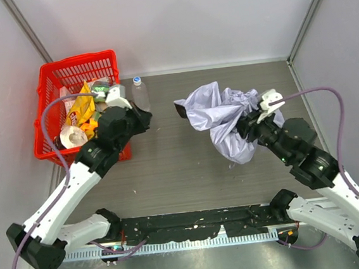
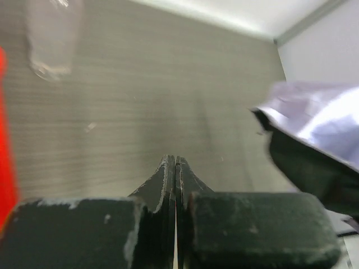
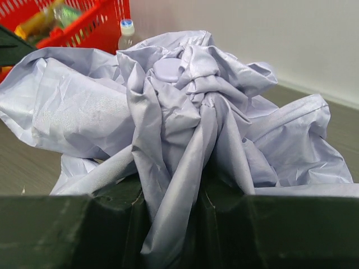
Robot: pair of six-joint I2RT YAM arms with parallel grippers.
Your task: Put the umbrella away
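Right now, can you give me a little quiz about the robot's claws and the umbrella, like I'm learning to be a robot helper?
1. Fill the gap: the clear bottle stands on the table next to the red ____.
2. Pick one: what is the right claw pinching? A) the clear bottle B) the umbrella C) nothing
3. True or false: the left claw is shut and holds nothing.

Key:
1. basket
2. B, its pale fabric is squeezed between the fingers
3. True
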